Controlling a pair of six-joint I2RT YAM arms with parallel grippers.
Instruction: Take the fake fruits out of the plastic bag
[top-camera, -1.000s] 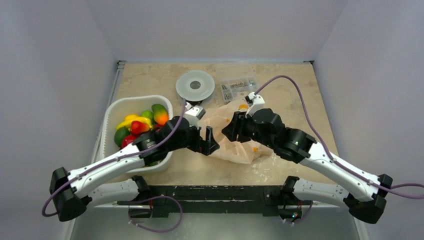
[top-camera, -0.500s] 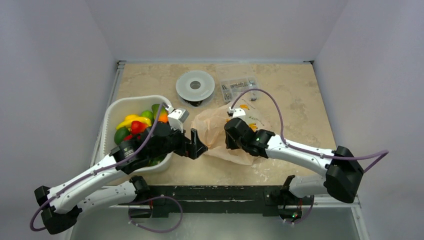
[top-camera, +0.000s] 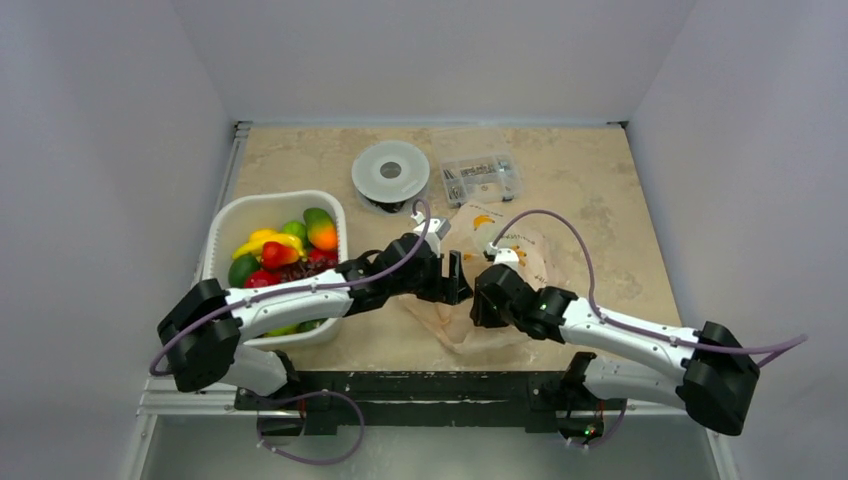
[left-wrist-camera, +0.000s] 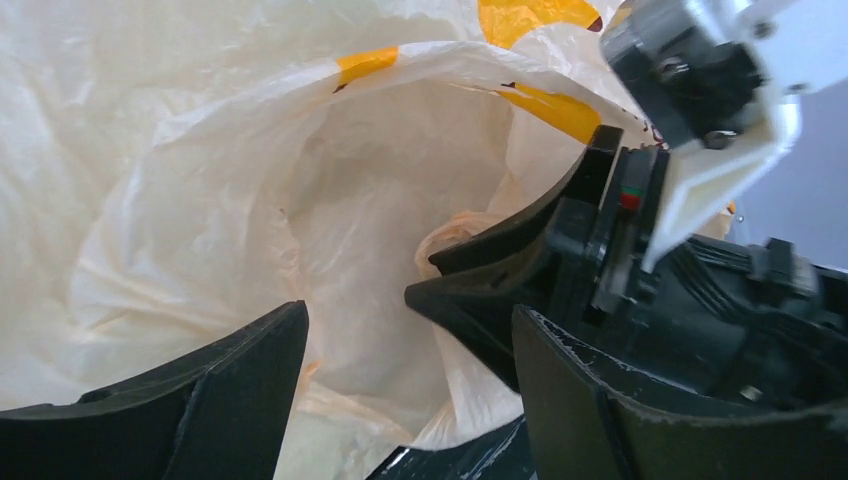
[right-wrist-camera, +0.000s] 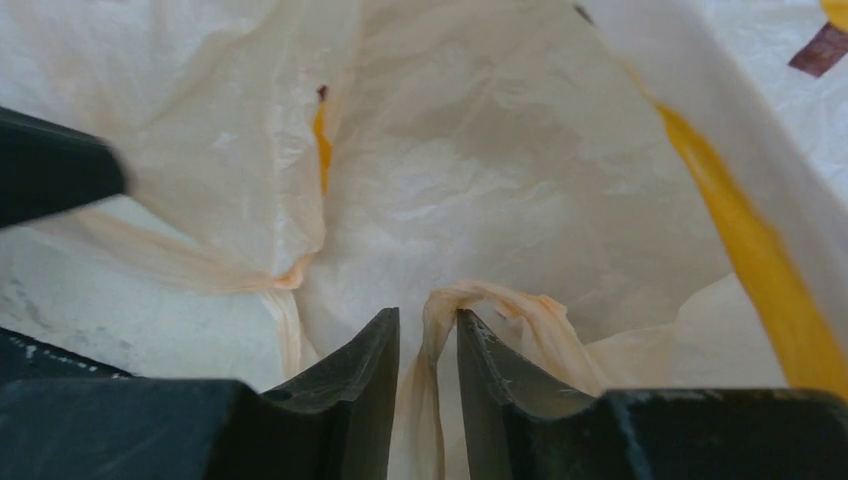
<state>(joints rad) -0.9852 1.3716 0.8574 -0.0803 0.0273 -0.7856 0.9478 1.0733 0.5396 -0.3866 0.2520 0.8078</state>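
Right tool (right-wrist-camera: 425, 345) pinches a twisted strip of the plastic bag (top-camera: 510, 245) at its mouth; jaws nearly together, film bunched between them

Left tool (left-wrist-camera: 405, 328) spread wide, aimed into the bag mouth, nothing gripped. Its fingers (left-wrist-camera: 215, 405) flank the opening and the right tool's tip sits just in front of the gap between them

Bag lies crumpled on the worktop (top-camera: 590, 190), centre-right, just ahead of both tools, yellow-orange print facing up. Both tools meet at its near-left edge, close beside each other

Fake fruits (top-camera: 283, 252) sit piled in the white tub (top-camera: 222, 215) on the left of the worktop, well apart from the bag: red, yellow and green pieces plus a green-to-orange mango. Left arm passes over the tub's near-right corner

Grey spool (top-camera: 390, 172) and clear box of small parts (top-camera: 482, 178) at the far side, beyond the bag
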